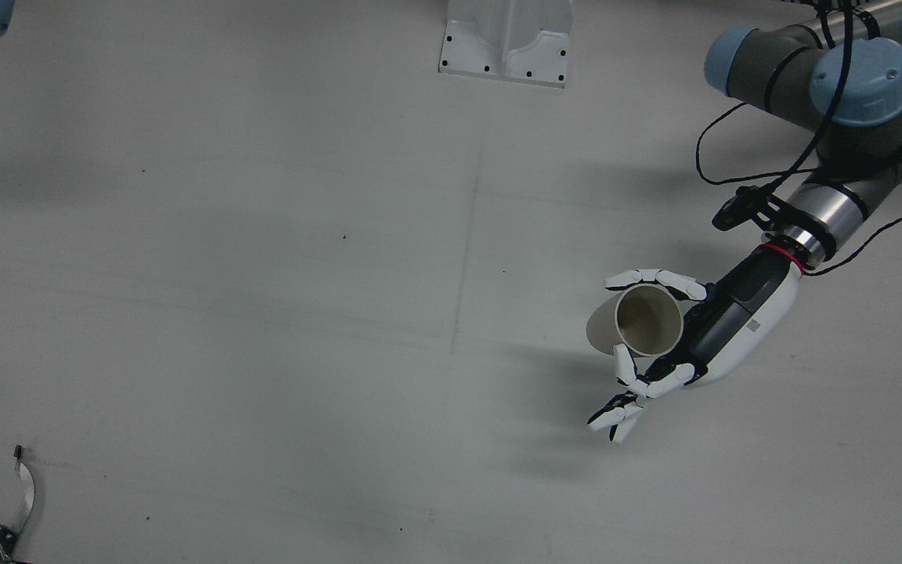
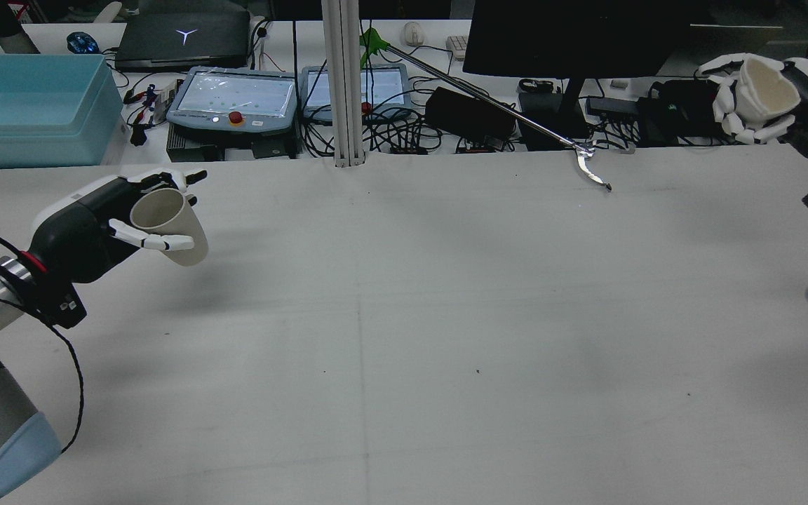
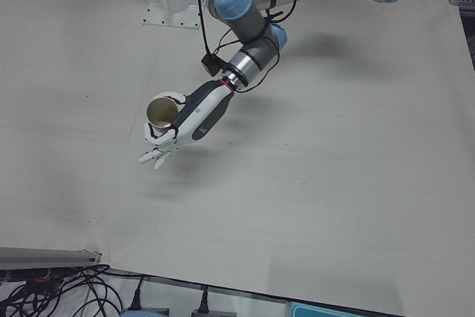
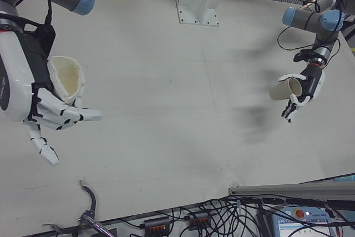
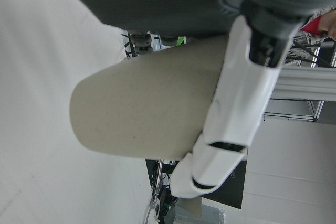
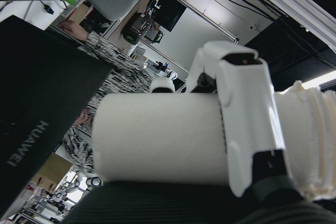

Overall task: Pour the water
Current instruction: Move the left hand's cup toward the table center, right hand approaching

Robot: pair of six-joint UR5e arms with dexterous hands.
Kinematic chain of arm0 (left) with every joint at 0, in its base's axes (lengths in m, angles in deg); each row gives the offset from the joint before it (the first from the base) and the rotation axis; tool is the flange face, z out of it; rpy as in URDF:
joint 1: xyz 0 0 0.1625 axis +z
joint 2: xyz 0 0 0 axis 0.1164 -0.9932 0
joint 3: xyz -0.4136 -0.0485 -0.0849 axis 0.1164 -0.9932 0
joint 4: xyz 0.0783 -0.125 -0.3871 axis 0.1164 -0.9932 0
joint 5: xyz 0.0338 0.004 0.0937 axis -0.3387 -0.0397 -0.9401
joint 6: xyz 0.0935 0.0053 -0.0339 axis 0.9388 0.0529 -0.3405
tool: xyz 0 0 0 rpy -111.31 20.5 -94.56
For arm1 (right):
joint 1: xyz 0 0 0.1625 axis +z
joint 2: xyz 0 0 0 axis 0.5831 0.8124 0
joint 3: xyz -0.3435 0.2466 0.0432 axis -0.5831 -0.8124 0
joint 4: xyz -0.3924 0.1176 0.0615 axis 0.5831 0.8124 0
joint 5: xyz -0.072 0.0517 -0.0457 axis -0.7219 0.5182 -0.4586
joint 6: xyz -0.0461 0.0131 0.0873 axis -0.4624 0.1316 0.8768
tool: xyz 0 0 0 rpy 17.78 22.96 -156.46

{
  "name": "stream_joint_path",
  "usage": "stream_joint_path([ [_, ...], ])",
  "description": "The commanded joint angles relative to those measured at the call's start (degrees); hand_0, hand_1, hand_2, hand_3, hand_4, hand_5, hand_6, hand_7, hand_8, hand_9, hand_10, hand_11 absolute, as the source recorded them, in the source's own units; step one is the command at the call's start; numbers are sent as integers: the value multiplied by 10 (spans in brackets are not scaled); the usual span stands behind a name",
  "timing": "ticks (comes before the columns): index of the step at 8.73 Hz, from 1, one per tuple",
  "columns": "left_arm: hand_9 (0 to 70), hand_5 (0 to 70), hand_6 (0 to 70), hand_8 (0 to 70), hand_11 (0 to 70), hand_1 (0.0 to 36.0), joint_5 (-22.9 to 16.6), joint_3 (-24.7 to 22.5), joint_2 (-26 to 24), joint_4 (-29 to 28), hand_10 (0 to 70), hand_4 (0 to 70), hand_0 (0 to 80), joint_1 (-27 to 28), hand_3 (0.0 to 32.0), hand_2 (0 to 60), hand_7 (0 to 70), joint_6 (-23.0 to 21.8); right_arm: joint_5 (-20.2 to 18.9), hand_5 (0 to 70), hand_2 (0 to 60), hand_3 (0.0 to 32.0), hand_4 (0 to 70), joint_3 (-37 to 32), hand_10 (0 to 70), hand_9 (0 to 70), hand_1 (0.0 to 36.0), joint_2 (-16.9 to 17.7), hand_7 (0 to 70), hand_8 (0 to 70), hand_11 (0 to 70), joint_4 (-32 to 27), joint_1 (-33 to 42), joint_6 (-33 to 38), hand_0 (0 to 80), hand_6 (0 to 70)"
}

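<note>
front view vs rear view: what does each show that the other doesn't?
Front view only: the white pedestal base at the top edge.

Rear view only: the right hand raised at the far right, holding a cream-white cup, plus the blue plastic bin and the two teach pendants beyond the table.

Both: the left hand with its fingers around the beige cup, held above the white table.

Even overhead light, soft shadows on the table [image 1: 263, 313], blurred close-up hand views.
</note>
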Motion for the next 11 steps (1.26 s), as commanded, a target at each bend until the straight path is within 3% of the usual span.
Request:
stream_joint_path([
  [1,8,700,122,19,101,360,1,57,-124,69,38,272,800,36,0,600,110,6,3,270,600,0,581,50,82,700,360,-157,700,528,160,143,6,-77,800,700],
  [3,8,700,124,18,101,360,11,78,-182,89,37,276,800,64,0,600,112,16,24,269,600,0,637,65,67,700,360,-254,700,544,139,211,-36,-166,800,700],
  [4,8,700,125,19,100,360,27,78,-211,107,37,276,800,82,0,600,113,16,39,268,600,0,695,65,62,700,360,-284,700,544,130,220,-96,-231,800,700],
  [5,8,700,126,19,101,360,38,80,-229,120,38,279,800,91,0,600,113,16,65,263,600,0,700,66,49,700,360,-299,700,532,111,234,-157,-290,800,700],
  [8,9,700,130,20,97,360,40,82,-239,125,35,285,800,88,0,600,118,16,124,243,600,0,672,141,0,627,360,-299,700,461,12,324,-309,-416,800,699],
  [11,9,700,130,20,98,360,39,75,-239,128,36,287,800,71,0,600,118,14,125,238,600,0,573,143,0,593,360,-257,700,437,0,331,-343,-435,800,634],
])
